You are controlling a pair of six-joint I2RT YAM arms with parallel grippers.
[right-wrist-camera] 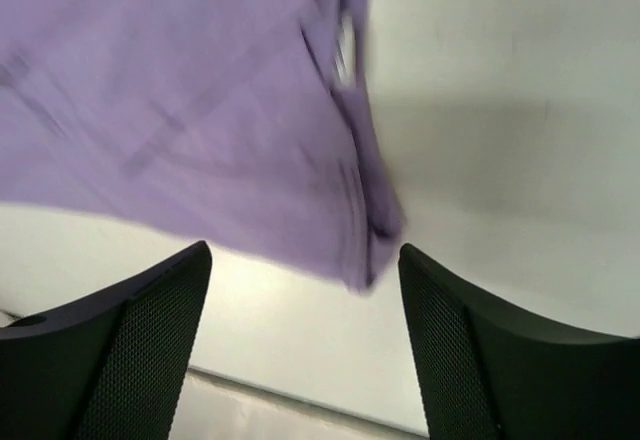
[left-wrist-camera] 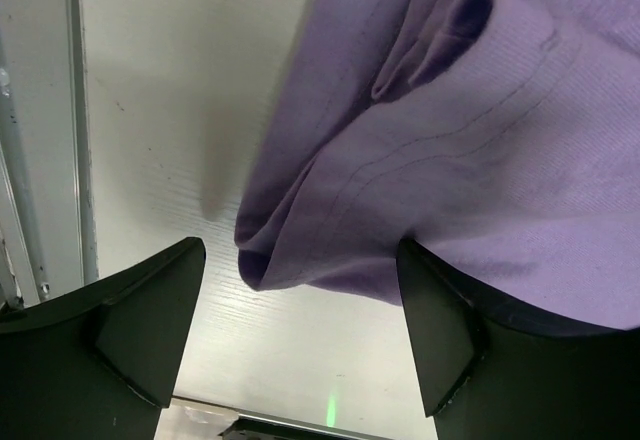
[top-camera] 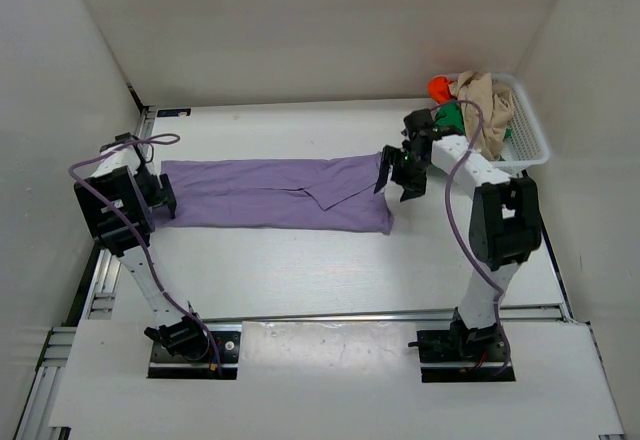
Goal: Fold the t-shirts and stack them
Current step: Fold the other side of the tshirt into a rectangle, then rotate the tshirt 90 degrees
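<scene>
The lilac t-shirt (top-camera: 275, 193) lies folded into a long band across the table. At its left end my left gripper (top-camera: 165, 196) stands open, and a rolled corner of the lilac cloth (left-wrist-camera: 300, 250) sits just ahead of the wide-apart fingers (left-wrist-camera: 150, 315). My right gripper (top-camera: 400, 173) hovers open over the band's right end. The right wrist view shows the shirt's corner (right-wrist-camera: 365, 250) lying loose on the table beyond its fingers (right-wrist-camera: 450, 330). Beige (top-camera: 487, 108), green (top-camera: 452, 115) and orange-red (top-camera: 441, 87) t-shirts are bunched in the basket.
The white mesh basket (top-camera: 530, 140) stands at the back right corner, right behind the right arm. White walls close in the table on three sides. A metal rail (left-wrist-camera: 75, 120) runs along the left table edge.
</scene>
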